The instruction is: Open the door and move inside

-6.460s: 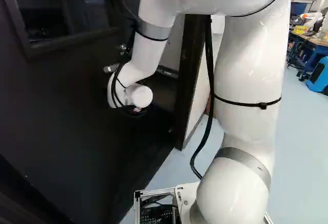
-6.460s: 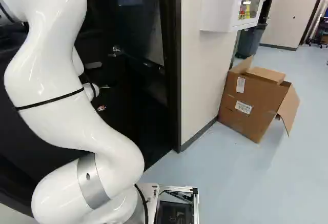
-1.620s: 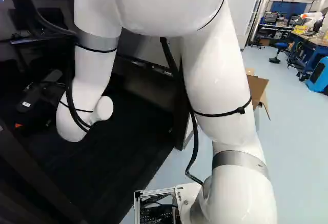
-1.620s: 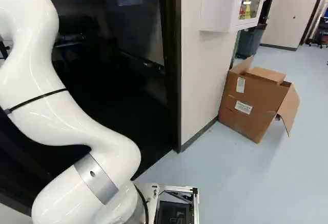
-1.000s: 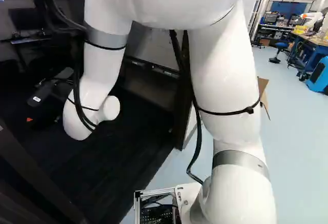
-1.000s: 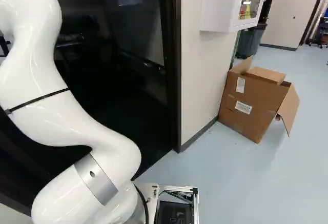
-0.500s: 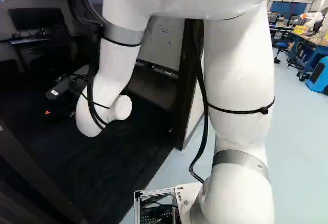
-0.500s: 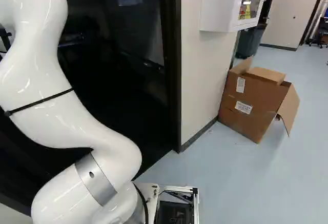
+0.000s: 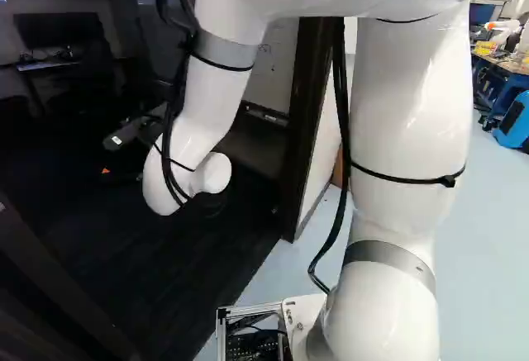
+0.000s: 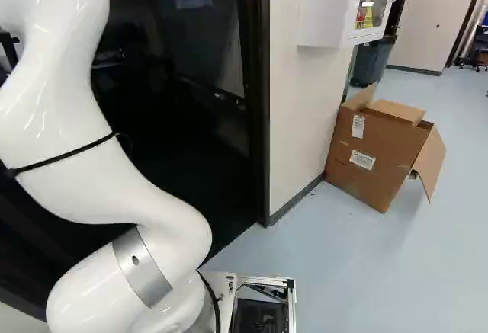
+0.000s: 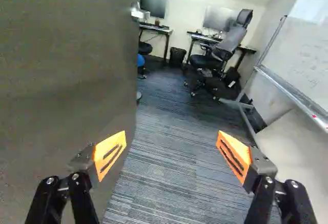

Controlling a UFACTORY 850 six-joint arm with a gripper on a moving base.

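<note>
The door (image 11: pixel 66 80) stands open beside your gripper (image 11: pixel 171 141), its broad face close along one finger, with what looks like its handle (image 11: pixel 139 13) at the far edge. Your pincer is spread wide with nothing between the orange pads (image 11: pixel 109 152), over the carpet (image 11: pixel 164 167) of the room. Ahead are an office chair (image 11: pixel 225 44) and desks; a whiteboard (image 11: pixel 307 55) stands across from the door. Your arm (image 9: pixel 409 121) reaches in past the door frame (image 9: pixel 307 117).

You seem to be between opening and entering. Next, you probably want the arm pressing the door farther back, then the base driving in. Watch that the door doesn't swing back, or the base clip the frame.
</note>
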